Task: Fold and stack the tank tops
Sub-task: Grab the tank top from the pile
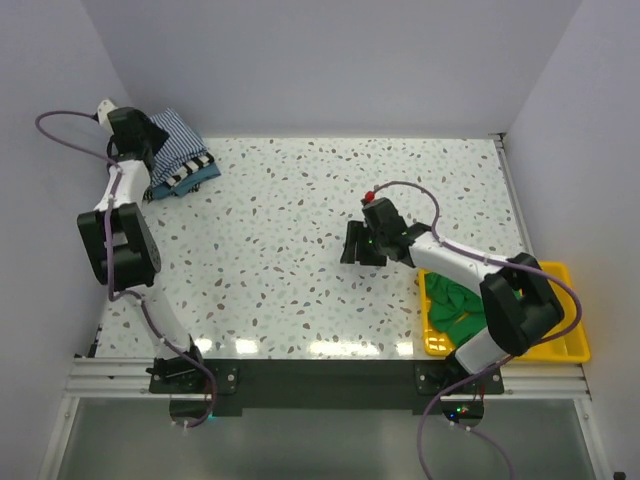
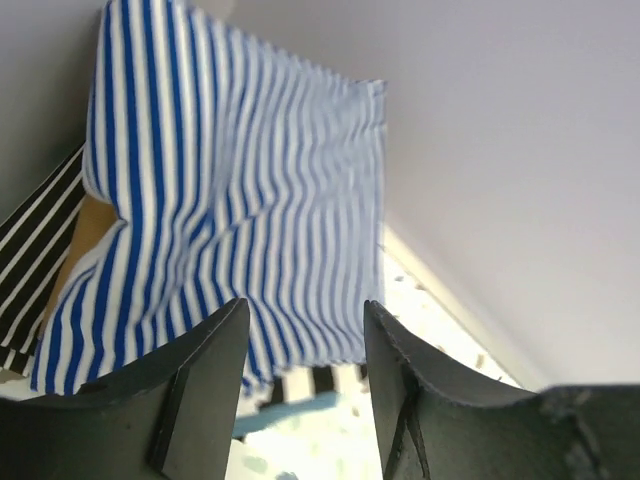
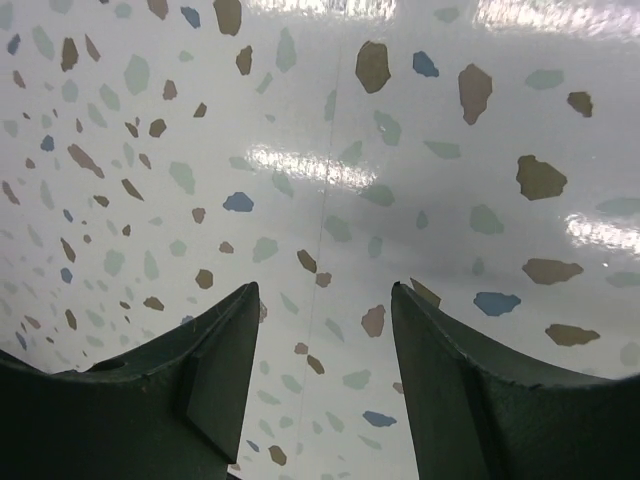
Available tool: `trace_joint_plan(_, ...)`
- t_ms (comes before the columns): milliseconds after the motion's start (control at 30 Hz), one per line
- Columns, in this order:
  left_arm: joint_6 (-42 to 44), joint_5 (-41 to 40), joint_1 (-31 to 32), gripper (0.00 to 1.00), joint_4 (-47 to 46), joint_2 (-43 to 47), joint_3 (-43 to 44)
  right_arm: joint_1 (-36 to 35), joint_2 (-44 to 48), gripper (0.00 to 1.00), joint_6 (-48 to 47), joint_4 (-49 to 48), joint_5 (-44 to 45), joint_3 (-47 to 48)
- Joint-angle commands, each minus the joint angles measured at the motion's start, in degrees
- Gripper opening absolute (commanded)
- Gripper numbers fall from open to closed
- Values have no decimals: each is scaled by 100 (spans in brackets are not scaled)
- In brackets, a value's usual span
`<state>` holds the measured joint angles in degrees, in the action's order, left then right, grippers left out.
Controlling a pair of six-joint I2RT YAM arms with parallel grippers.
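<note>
A stack of folded tank tops lies in the far left corner of the table. The blue-and-white striped top [image 1: 180, 140] [image 2: 230, 200] is uppermost. Under it show a black-and-white striped one [image 1: 186, 177] [image 2: 30, 260], a tan one [image 2: 85, 225] and a teal edge [image 1: 207, 174] [image 2: 290, 415]. My left gripper [image 1: 152, 138] [image 2: 305, 310] hovers at the stack's near edge, open, and the striped cloth lies beyond its tips with nothing between them. My right gripper [image 1: 362, 246] [image 3: 325, 290] stands open over bare table. A green tank top [image 1: 455, 305] lies crumpled in the yellow tray [image 1: 562, 348].
White walls close in the table at the back and on both sides, and the stack sits right against the left corner. The yellow tray rests at the near right edge beside the right arm's base. The speckled tabletop [image 1: 290, 230] [image 3: 420, 120] stretches between the two arms.
</note>
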<state>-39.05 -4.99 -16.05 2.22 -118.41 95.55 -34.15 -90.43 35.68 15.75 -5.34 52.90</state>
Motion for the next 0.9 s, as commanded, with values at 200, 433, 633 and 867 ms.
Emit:
trace_joint_plan(200,-481,464,1401,55,113,3293,-1938,84,1431,60,210,1904,1957,721)
trace_joint_plan(433,-393,868,4026,55,280,4431,-3568,830,3038,65,887,3546,2599,124)
trace_joint_plan(633,-147,1009,5838,56,314,5011,-4456,980,3761,77,1792,5058,3487,-279)
trace_joint_plan(867,-121,1281,6536,56,103,5381,-5099,1033,3964,86,3120,5413,3716,-421)
